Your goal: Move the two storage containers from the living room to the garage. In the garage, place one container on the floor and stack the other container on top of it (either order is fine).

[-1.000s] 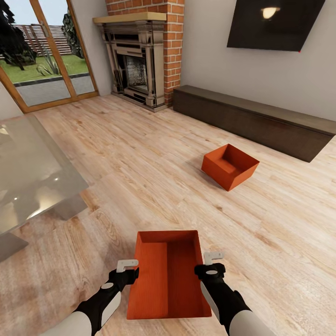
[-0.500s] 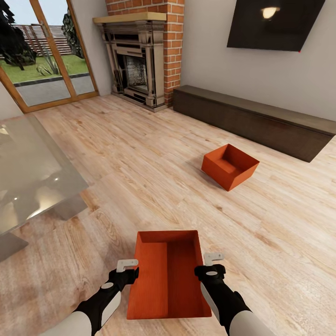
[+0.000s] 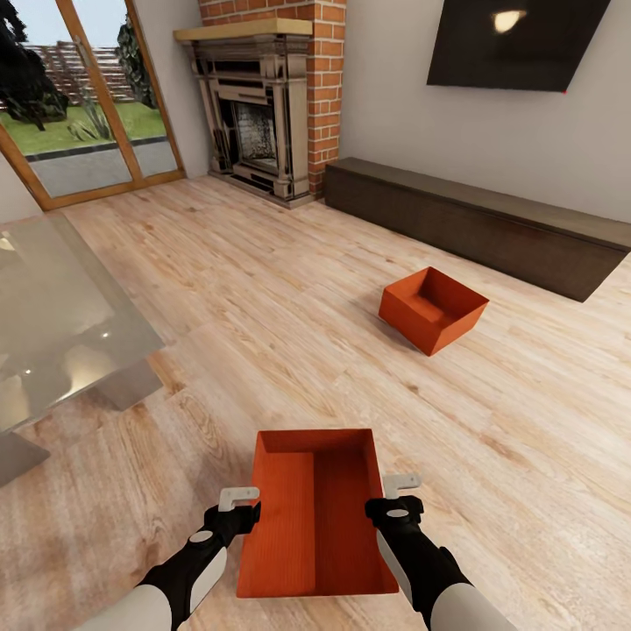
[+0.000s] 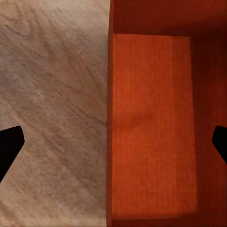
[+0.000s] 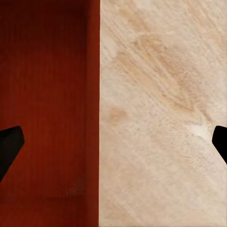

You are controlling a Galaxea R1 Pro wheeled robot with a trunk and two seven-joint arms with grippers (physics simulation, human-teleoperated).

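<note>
The near storage container (image 3: pixel 317 517), an orange-red lidless bin with a finely ribbed bottom, sits low in the head view between the two arms, over the light wood-plank floor (image 3: pixel 263 307) of the living room; whether it rests on the planks or is lifted cannot be told. The left end effector (image 3: pixel 238 499) straddles its left wall, the right end effector (image 3: pixel 401 485) its right wall; in each wrist view the dark fingertips (image 4: pixel 9 146) stand wide apart, one over the ribbed inside (image 4: pixel 151 127) and one over the planks, with the wall between them untouched, so both are spread wide and grip nothing. The second storage container (image 3: pixel 432 310) lies farther off to the right on the same floor, turned at an angle, near the long dark low cabinet (image 3: pixel 482 223); the brick fireplace (image 3: pixel 263 105) stands beyond, the wall TV (image 3: pixel 517 44) above the cabinet, glazed doors (image 3: pixel 79 105) at far left, and a glass table (image 3: pixel 61 324) at the left edge.
</note>
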